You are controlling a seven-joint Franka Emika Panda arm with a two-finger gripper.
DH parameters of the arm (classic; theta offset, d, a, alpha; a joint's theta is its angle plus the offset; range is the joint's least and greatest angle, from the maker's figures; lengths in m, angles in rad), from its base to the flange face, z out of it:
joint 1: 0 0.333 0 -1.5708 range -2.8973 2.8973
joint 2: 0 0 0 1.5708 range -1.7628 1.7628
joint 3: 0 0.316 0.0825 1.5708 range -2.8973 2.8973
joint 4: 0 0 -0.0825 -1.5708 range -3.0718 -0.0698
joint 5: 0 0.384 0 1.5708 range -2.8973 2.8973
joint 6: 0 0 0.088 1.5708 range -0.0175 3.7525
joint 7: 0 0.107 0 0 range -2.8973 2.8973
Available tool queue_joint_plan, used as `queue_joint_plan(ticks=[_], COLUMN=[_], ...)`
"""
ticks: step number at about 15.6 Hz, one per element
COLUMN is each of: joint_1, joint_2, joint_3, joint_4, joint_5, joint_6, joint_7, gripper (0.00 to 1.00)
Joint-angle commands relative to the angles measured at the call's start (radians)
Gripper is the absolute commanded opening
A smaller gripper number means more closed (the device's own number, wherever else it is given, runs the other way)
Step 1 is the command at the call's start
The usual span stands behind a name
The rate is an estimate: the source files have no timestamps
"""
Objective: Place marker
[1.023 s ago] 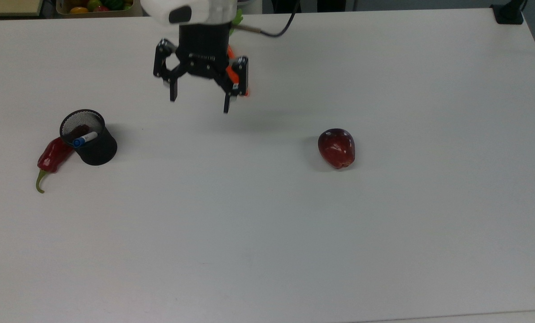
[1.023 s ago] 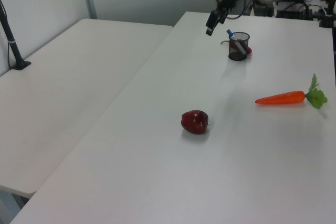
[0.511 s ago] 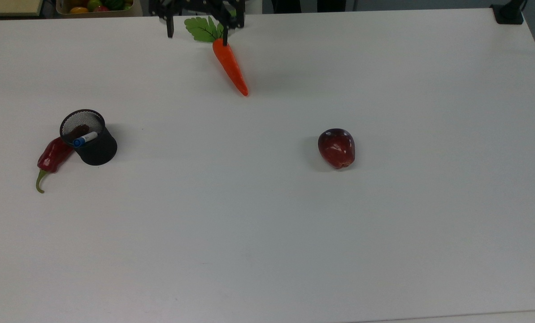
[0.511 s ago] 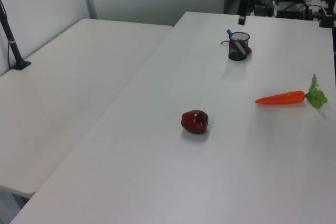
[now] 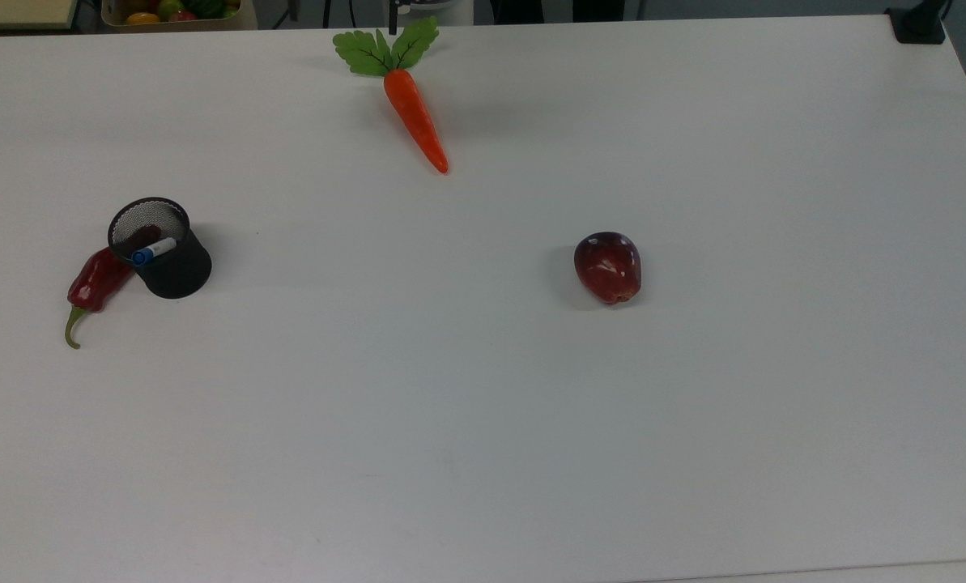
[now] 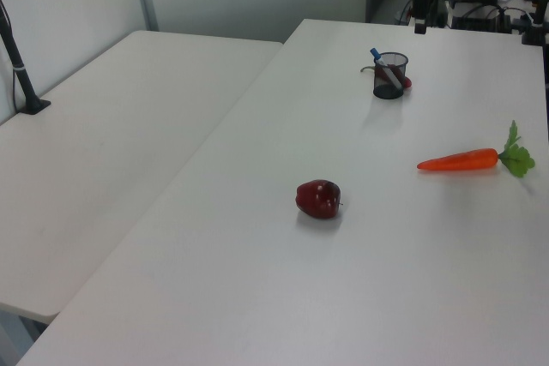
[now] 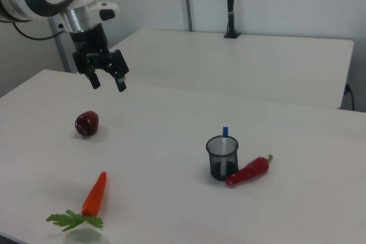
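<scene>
The marker (image 5: 154, 250) is white with a blue cap. It leans inside a black mesh cup (image 5: 161, 248) at the top view's left, cap end up at the rim. The left view has the marker (image 6: 382, 63) sticking out of the cup (image 6: 389, 75), and in the right view the marker's (image 7: 225, 132) blue tip pokes above the cup (image 7: 222, 157). My gripper (image 7: 107, 83) hangs open and empty, high up by the table edge beyond the carrot, far from the cup.
A red chili pepper (image 5: 94, 283) lies against the cup. An orange carrot (image 5: 414, 113) with green leaves lies near the top view's upper edge. The dark red apple (image 5: 608, 267) sits right of centre. A bin of fruit (image 5: 171, 11) stands beyond the table.
My gripper rose and drew back past the top view's upper edge, uncovering the carrot. The marker, cup and other objects stayed put.
</scene>
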Motion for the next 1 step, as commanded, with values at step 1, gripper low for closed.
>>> queue_joint_plan(ticks=[1], joint_1=[-0.007], joint_2=[0.002], joint_3=[-0.006], joint_4=[0.025], joint_5=[0.036], joint_6=[-0.029], joint_7=[-0.033], gripper=[1.0])
